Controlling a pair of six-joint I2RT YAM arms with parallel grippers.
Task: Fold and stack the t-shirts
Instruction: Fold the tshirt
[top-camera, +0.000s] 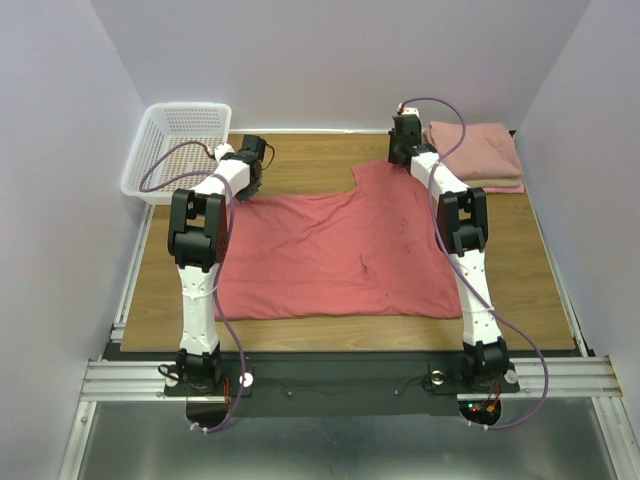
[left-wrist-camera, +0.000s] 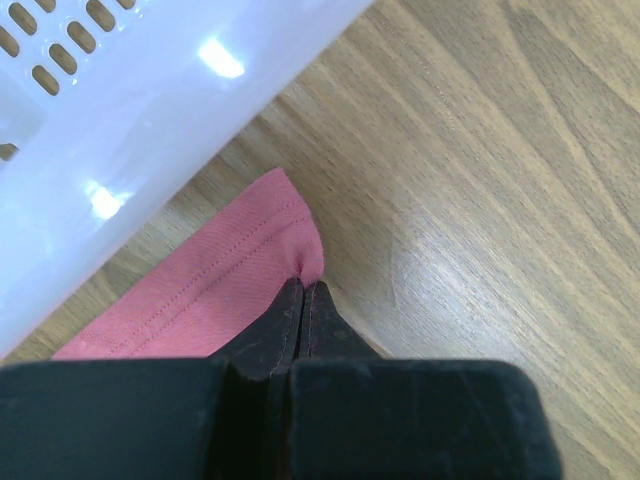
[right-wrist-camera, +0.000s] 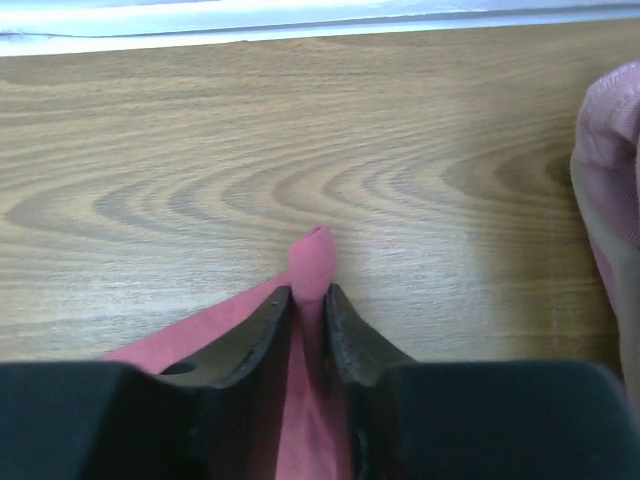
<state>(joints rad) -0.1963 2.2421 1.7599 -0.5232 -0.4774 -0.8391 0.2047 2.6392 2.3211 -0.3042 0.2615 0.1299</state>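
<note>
Coral-red t-shirt (top-camera: 340, 250) spread flat; left pincer (left-wrist-camera: 303, 288), right pincer (right-wrist-camera: 308, 293) reach forward, low; each clamped on far corner.

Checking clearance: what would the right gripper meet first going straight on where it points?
Probably the bare wooden table, then the back wall, though depth is unclear; the folded t-shirts sit off to the right.

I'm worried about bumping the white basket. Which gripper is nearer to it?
Left. The left gripper pinches a corner of the coral shirt right beside the basket; the right gripper holds another corner far off, near the folded shirts.
</note>
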